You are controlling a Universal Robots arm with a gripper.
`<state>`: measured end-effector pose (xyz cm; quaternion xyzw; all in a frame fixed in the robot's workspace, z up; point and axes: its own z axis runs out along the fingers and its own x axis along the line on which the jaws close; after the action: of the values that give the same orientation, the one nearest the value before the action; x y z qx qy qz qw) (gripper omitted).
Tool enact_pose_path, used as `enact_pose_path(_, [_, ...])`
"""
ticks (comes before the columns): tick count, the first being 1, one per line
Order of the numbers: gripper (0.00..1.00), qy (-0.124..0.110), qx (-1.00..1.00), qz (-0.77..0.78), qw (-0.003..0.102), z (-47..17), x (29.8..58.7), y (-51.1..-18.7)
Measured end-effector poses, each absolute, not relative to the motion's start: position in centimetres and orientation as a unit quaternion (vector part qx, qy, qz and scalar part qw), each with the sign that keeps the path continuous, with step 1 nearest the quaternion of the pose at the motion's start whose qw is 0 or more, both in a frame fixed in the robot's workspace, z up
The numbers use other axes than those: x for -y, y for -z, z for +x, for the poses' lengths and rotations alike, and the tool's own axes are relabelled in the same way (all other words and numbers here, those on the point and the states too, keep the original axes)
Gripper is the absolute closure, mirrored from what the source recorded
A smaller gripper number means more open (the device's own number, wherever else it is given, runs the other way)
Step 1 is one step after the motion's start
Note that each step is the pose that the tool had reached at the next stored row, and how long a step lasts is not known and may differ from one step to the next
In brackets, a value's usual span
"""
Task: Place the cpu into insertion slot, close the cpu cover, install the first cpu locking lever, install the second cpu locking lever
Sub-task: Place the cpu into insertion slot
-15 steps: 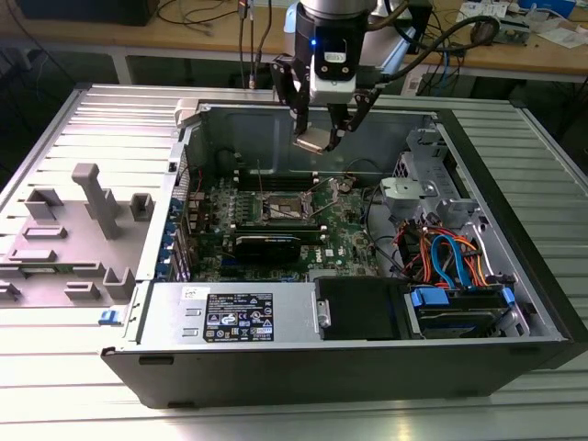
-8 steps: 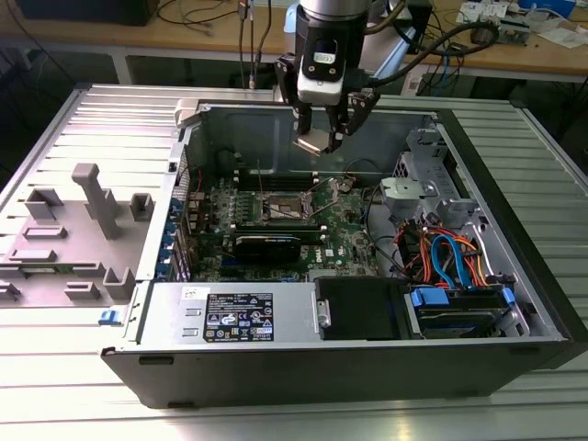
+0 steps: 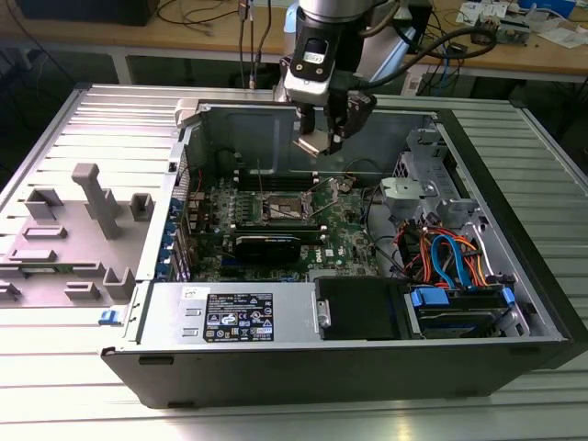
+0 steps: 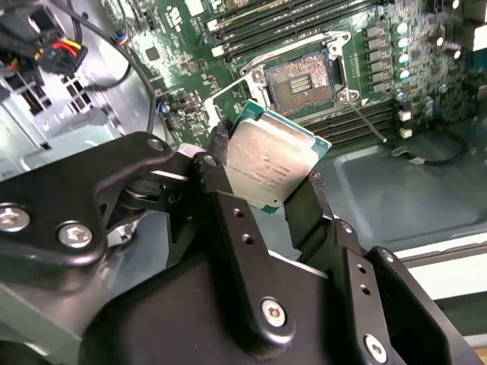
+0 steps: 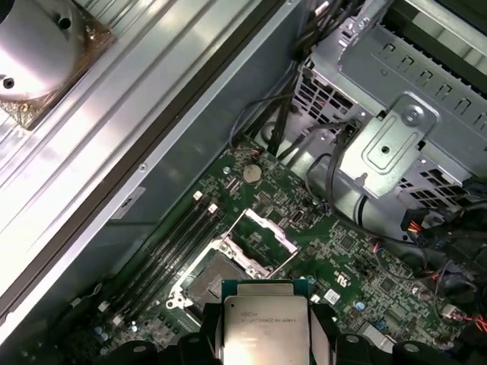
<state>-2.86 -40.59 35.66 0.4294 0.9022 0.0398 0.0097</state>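
My gripper [image 3: 314, 140] hangs above the open computer case, shut on the cpu [image 3: 311, 143], a small silver-topped square chip. Both wrist views show the cpu [image 4: 274, 160] [image 5: 266, 323] pinched at two opposite edges by black fingers [image 4: 222, 148] [image 5: 326, 338]. The insertion slot [image 4: 308, 76] [image 5: 205, 283] [image 3: 281, 208] lies bare on the green motherboard [image 5: 335, 251], below the chip and apart from it. The cpu cover [image 5: 262, 230] stands tilted up at one side of the slot. A thin wire lever [image 4: 369, 125] sticks out beside the slot.
Long black RAM slots [image 4: 304, 19] flank the socket. A metal drive cage [image 3: 432, 184] and bundled cables [image 3: 446, 257] fill the case at the exterior view's right. A power supply [image 3: 239, 312] runs along the case front. A grey fixture tray [image 3: 83, 230] sits outside the case on the left.
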Motion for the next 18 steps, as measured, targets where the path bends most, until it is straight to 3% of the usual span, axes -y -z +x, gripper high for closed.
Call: enact_pose_path(18, [0.46, -0.039, -0.868, 0.495, 0.013, -2.97, 40.6, -35.32])
